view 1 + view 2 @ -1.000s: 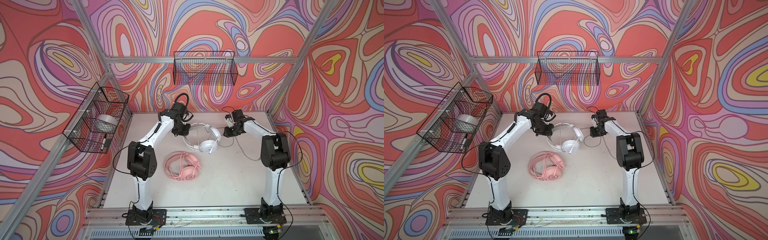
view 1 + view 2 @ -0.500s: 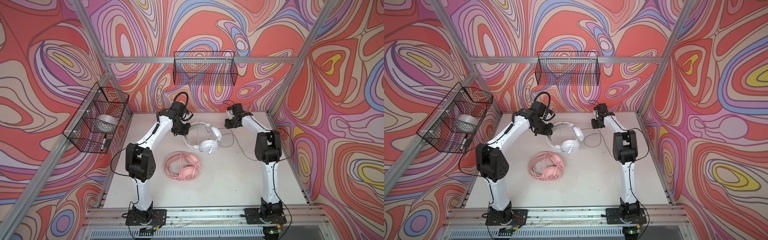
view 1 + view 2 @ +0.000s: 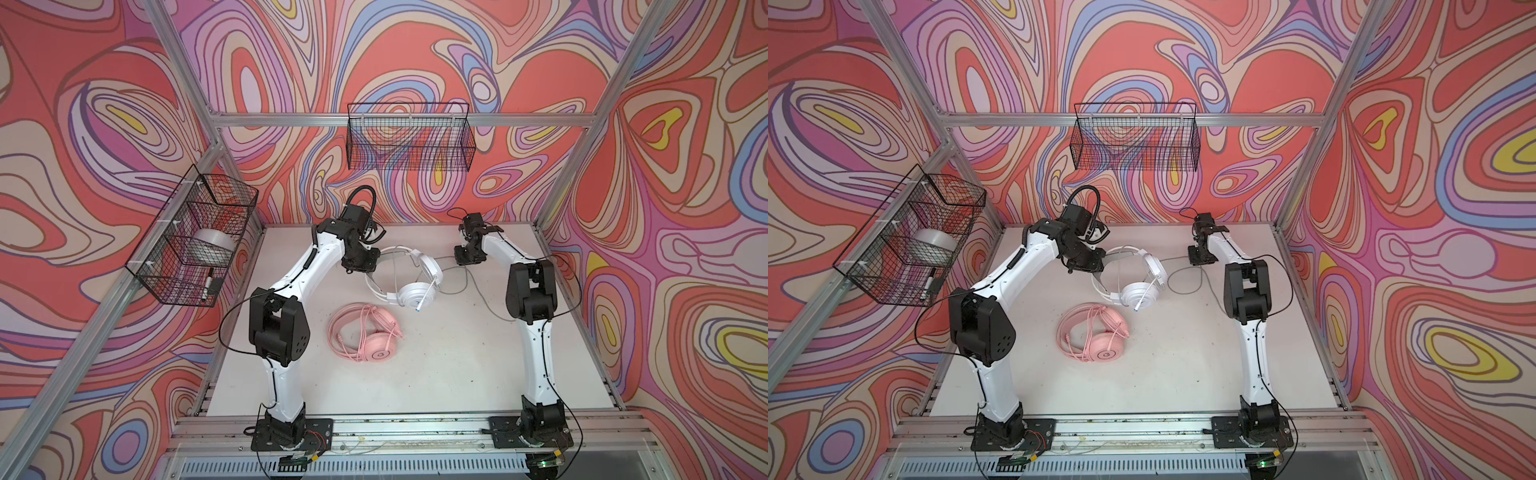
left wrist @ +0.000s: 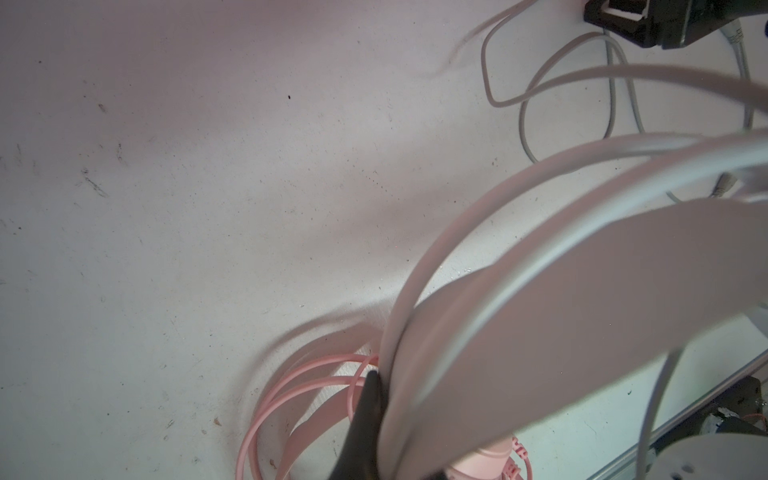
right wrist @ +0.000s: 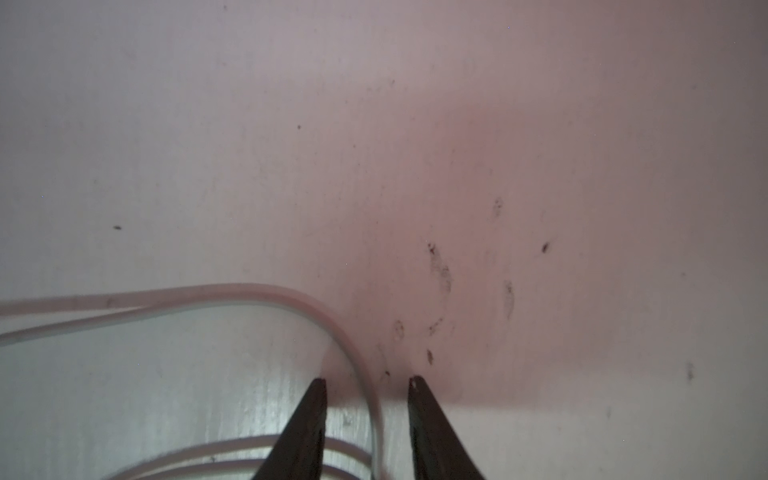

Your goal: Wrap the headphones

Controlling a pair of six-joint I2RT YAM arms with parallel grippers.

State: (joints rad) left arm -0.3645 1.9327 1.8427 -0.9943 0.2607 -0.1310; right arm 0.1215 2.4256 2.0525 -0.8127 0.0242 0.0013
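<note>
Entry: 2 wired over-ear headsets on a white tabletop. White headset: located toward the back middle of the tabletop. Its headband is gripped by the left claw, which is closed tight on it, and the earcups are hung lower, toward the middle. Whether an earcup is rested on the tabletop cannot be told. Grey cable: trailed loose from the white headset across the tabletop to the right claw. In the right wrist view this claw is shown narrowly parted, tips down at the tabletop, with the cable passed between its 2 fingers and not pinched. Pink headset: laid flat just in front of the white headset, nearer the arm bases, and untouched by either claw. Its pink cable is looped over the band. Wire basket on the left wall: a white roll and a marker are held inside.
</note>
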